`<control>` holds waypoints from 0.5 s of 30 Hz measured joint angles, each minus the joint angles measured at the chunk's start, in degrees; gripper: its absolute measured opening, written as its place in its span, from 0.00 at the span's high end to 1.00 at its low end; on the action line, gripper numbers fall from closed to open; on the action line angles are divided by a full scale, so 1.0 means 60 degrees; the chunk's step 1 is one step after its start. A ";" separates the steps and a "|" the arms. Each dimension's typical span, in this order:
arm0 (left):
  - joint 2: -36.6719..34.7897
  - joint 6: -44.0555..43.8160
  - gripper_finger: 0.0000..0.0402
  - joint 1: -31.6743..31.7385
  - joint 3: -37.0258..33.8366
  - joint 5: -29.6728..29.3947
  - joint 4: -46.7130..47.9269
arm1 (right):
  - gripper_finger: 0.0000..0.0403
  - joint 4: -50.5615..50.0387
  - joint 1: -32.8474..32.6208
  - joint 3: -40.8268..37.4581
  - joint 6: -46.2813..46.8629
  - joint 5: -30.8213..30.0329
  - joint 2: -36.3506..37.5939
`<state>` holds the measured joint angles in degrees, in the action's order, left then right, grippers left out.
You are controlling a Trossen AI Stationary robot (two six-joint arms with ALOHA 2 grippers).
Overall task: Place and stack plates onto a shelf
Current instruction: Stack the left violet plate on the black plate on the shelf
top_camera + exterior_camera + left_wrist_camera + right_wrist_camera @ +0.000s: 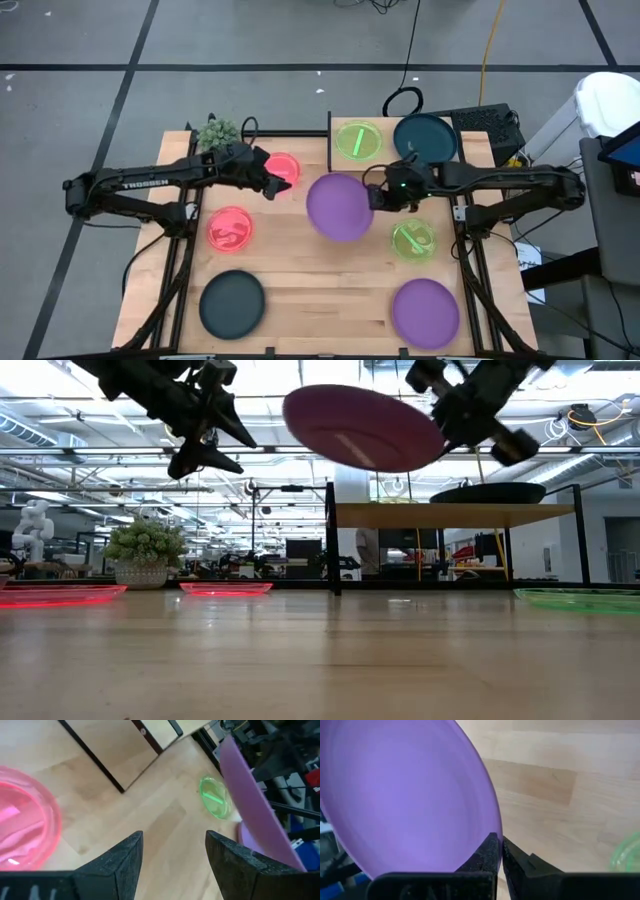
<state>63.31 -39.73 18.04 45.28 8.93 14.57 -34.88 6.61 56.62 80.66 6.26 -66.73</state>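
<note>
Two arms meet above the middle of the wooden desk [300, 270]. From overhead, the right hand [374, 197] pinches the three o'clock rim of a large round purple plastic plate [339, 206], which lies just at six o'clock of the raised light-wood shelf [380, 165]. The low view shows that plate tilted in mid-air, clear of the desk and higher than the shelf top. The right wrist view confirms the fingers clamped on its edge. The left hand [270, 186], at nine o'clock of the plate, is released; its wrist view shows spread fingers [120, 865] with nothing between them, beside a translucent pink-red plate [25, 820].
</note>
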 joint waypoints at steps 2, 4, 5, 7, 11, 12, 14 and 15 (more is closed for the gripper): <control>0.0000 0.0200 0.45 0.0149 0.0000 0.0001 -0.0014 | 1.00 -0.0271 0.0000 0.0000 0.0297 -0.0085 0.0359; 0.0000 0.0304 0.45 0.0248 0.0000 -0.0007 0.0007 | 1.00 -0.0358 0.0000 0.0000 0.0543 -0.0088 0.0678; 0.0000 0.0365 0.45 0.0296 0.0000 0.0000 0.0033 | 1.00 -0.0329 0.0000 0.0000 0.0677 -0.0089 0.0855; 0.0000 0.0428 0.45 0.0343 0.0000 0.0065 0.0026 | 1.00 -0.0316 0.0000 0.0000 0.0936 -0.0099 0.1181; 0.0004 0.0513 0.45 0.0365 0.0000 0.0245 0.0041 | 1.00 -0.0320 0.0000 0.0007 0.1274 -0.0172 0.1725; 0.0004 0.0522 0.45 0.0365 0.0000 0.0248 0.0055 | 1.00 -0.0325 -0.0004 0.0014 0.1334 -0.0315 0.1855; 0.0004 0.0519 0.45 0.0365 0.0000 0.0251 0.0062 | 1.00 -0.0421 0.0002 0.0109 0.1377 -0.0591 0.2062; 0.0004 0.0522 0.45 0.0365 0.0000 0.0251 0.0059 | 1.00 -0.0566 0.0025 0.0239 0.1374 -0.0695 0.2129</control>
<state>63.33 -36.60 20.23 45.28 10.44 14.92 -38.27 6.76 58.06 88.90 2.09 -53.96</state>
